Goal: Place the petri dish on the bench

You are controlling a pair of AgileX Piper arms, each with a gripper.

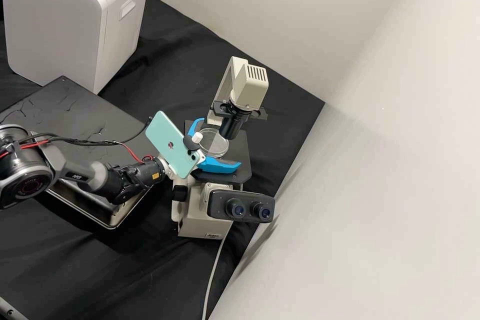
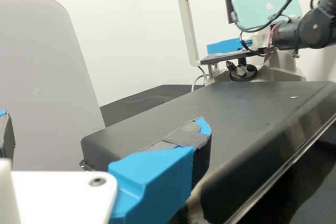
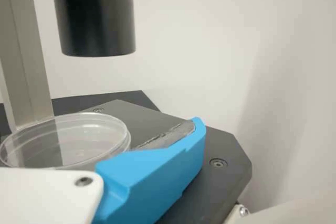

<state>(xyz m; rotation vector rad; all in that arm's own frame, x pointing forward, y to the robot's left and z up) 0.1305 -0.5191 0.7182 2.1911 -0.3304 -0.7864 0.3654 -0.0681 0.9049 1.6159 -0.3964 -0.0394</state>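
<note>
A clear petri dish (image 1: 212, 143) lies on the microscope stage (image 1: 243, 157) under the black objective. My right gripper (image 1: 219, 143) is open, one blue finger on each side of the dish. In the right wrist view the dish (image 3: 65, 141) rests flat on the stage, close beside a blue finger (image 3: 157, 167); I cannot tell whether they touch. My left gripper (image 2: 102, 127) is open and holds nothing. It sits low at the edge of a black glossy slab (image 2: 236, 114), far from the microscope (image 2: 239, 51).
A white box-shaped appliance (image 1: 75, 15) stands at the back left. The black slab (image 1: 65, 110) lies in front of it, under the right arm. The microscope's eyepieces (image 1: 242, 207) face the front. A pale wall (image 1: 390, 185) closes in the bench on the right.
</note>
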